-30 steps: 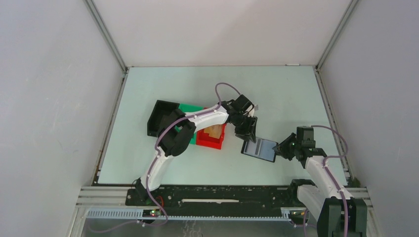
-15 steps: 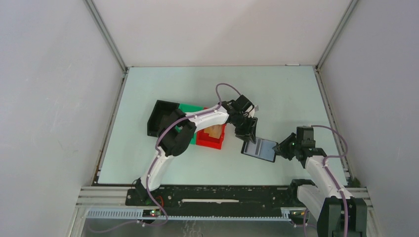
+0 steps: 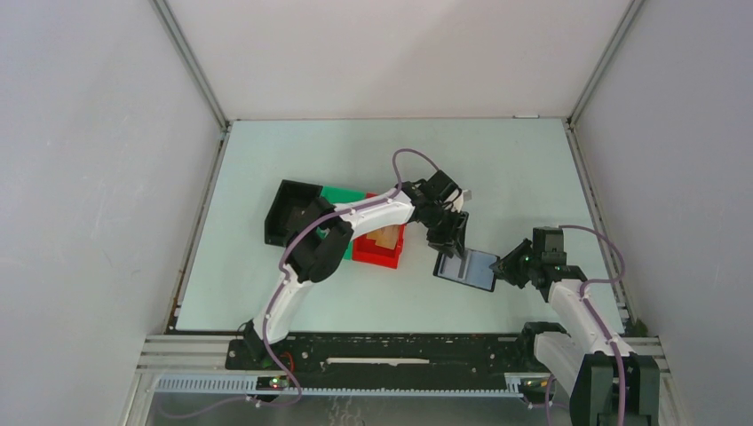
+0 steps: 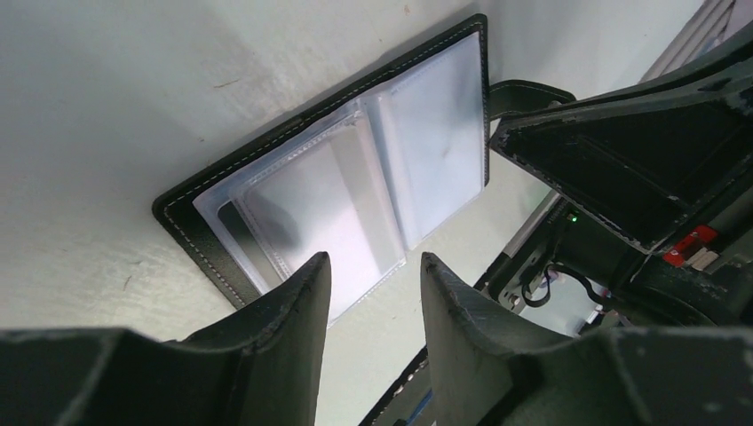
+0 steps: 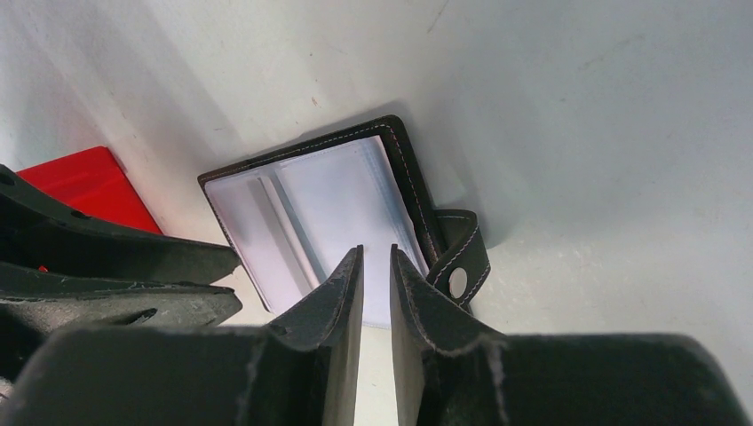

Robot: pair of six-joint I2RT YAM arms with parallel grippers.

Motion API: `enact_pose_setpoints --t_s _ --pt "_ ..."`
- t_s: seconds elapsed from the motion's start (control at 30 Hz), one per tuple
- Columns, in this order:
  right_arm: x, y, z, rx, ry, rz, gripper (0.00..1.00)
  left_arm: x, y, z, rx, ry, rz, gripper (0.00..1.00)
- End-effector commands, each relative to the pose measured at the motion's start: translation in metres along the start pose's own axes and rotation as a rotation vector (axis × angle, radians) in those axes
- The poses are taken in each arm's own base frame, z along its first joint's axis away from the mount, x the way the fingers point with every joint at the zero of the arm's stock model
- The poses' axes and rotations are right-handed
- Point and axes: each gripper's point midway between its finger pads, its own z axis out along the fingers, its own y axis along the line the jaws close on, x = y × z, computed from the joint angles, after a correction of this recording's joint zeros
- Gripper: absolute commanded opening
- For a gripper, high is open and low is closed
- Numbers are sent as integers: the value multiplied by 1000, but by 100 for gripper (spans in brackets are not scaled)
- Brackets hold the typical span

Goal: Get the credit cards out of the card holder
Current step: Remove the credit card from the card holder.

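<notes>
On the pale desk (image 3: pixel 506 169), the left arm stretches out from its base, passing over a black bin (image 3: pixel 286 213), a green bin (image 3: pixel 341 194) and a red bin (image 3: pixel 377 251), with its wrist bent downward at the end. The right arm lies low and reaches in from its own side.

Between them the holder (image 3: pixel 465 269) lies open and face up on the desk, just right of the red bin. Its long axis runs roughly from one tool toward the other. The left tool (image 3: pixel 451 243) hangs over the holder's left end, and the right tool (image 3: pixel 506 269) meets its right edge beside the snap strap (image 5: pixel 459 257).

Pale cards (image 4: pixel 302 209) sit inside clear sleeves, none of them out yet. From the left wrist, the fingers stand well apart and frame the near edge of the left-hand sleeve. The holder lies straight ahead and below.

From the right wrist, the fingers are drawn almost together, with a thin slit between them over the holder's edge. Whether they pinch that edge cannot be told.

The left tool looks better placed to draw a card. It would likely need to drop and close on a card's exposed edge while the right arm steadies the holder.
</notes>
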Motion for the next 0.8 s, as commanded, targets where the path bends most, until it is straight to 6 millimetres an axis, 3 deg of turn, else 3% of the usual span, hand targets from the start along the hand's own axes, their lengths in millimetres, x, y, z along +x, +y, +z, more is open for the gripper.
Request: enact_pose_setpoints --t_s 0.0,0.23,0.77 --pt "-2 1 0 -10 -10 -9 25 -20 -8 -16 -45 -75 64 47" --pt "-2 1 0 -9 -9 -8 25 -17 9 -10 -108 -65 45 48" --pt "-1 0 0 -7 -8 -9 25 -7 -3 2 -38 -8 52 48"
